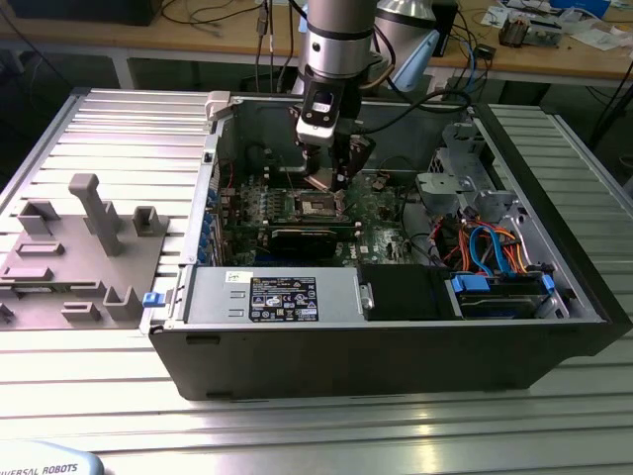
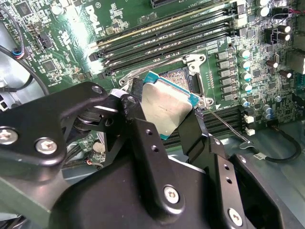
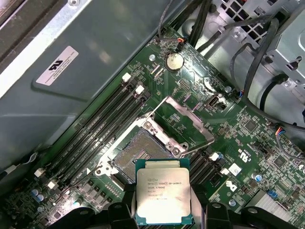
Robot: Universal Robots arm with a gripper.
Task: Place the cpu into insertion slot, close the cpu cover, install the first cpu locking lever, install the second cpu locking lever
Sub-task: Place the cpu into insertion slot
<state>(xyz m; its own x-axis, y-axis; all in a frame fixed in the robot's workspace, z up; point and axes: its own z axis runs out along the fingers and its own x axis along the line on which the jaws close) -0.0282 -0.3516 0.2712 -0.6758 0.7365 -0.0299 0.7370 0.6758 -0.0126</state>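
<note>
While the cpu (image 3: 163,191) is pinched by two opposite edges between the black fingers of the gripper (image 1: 331,181), it is held clear of the motherboard (image 3: 248,138), metal top facing up and not yet seated. In the exterior view the gripper is seen in the upper middle of the frame, lowered into the open computer case (image 1: 396,346) that lies on the ribbed bench (image 1: 119,129), directly above the insertion slot (image 1: 315,206).

In the first wrist view the insertion slot (image 3: 138,152) is found just beyond the free edge of the cpu, and its nearest corner is overlapped by the chip. It is judged that the cpu is close over the slot but not centred on it. The slot's sides appear turned against the sides of the cpu in that view; how much of this is owed to the camera's slant cannot be told. In the second wrist view the chip is seen tilted against the board rather than flat to it.

The cpu cover (image 3: 186,119) is raised open on a side of the slot next to the cpu, so the slot is left uncovered. The memory slots (image 3: 95,129) run alongside it.
</note>
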